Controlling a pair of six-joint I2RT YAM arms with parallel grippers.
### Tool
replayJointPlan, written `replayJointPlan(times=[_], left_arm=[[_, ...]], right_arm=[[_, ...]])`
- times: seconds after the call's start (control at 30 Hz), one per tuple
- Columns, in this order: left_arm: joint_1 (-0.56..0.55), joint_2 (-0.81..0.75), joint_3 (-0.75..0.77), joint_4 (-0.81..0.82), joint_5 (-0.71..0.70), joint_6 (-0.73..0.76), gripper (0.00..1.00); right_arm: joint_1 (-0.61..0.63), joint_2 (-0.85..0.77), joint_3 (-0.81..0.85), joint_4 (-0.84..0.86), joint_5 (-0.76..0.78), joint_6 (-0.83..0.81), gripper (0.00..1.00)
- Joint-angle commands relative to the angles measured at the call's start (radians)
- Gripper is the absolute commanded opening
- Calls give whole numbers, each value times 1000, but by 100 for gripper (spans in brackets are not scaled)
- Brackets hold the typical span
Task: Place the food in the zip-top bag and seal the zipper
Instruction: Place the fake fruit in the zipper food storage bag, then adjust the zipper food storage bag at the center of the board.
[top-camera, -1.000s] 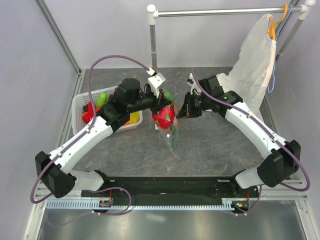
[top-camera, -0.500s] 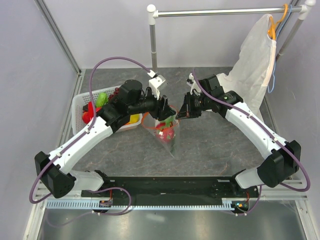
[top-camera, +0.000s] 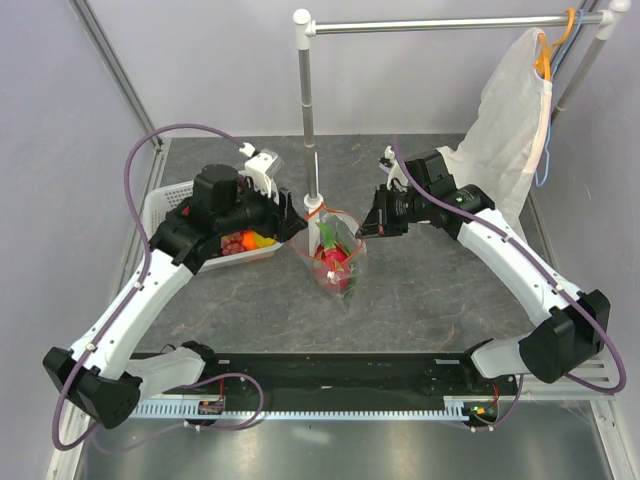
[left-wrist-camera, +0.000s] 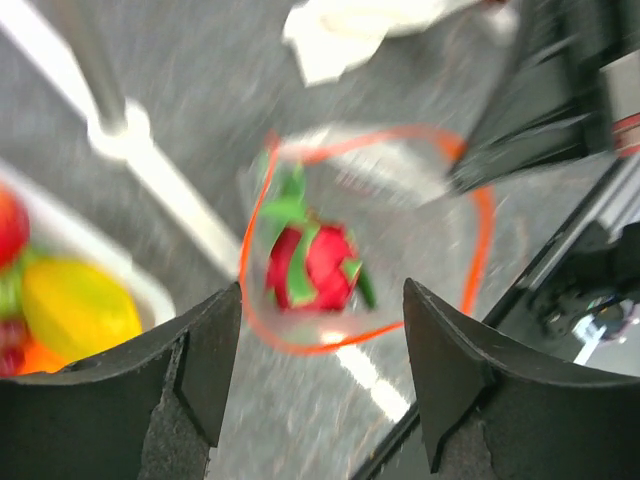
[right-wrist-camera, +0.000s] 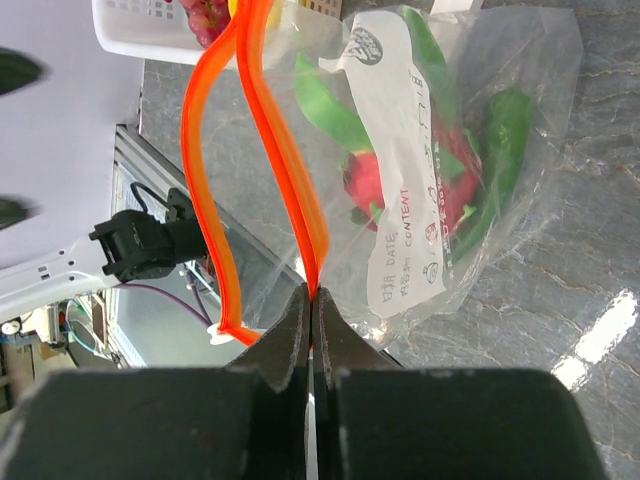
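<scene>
Well, it looks only partway done. A red toy fruit (left-wrist-camera: 318, 268) with green leaves is already tucked inside the zip-top bag (top-camera: 345, 275). The bag is held upright at the middle of the counter (top-camera: 430, 290) by the right fingers (right-wrist-camera: 312, 325), which are clenched on the zipper (right-wrist-camera: 250, 120). The left fingers (top-camera: 292, 222) are spread and empty, just left of the bag's mouth. More food (top-camera: 246, 240) is left in the white basket (top-camera: 160, 205) at the far left. The zipper is gaping wide and not yet sealed.
</scene>
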Motion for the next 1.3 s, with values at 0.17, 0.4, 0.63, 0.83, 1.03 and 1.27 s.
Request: replayJointPlan(times=[0.17, 0.4, 0.63, 0.83, 1.03, 1.27], left_arm=[[23, 96, -114, -108, 2, -57, 80], [-10, 173, -78, -68, 211, -74, 29], [-29, 146, 40, -83, 384, -116, 2], [14, 153, 2, -115, 378, -97, 5], [144, 138, 1, -132, 387, -66, 51], [517, 95, 152, -360, 420, 212, 96]], right_arm=[[-6, -43, -27, 21, -13, -20, 0], [-4, -74, -28, -8, -5, -37, 0], [-4, -150, 57, -95, 30, -57, 0], [-4, -170, 42, -147, 72, -57, 0], [-6, -137, 15, -129, 119, -66, 0], [-6, -135, 7, -117, 122, -57, 0]])
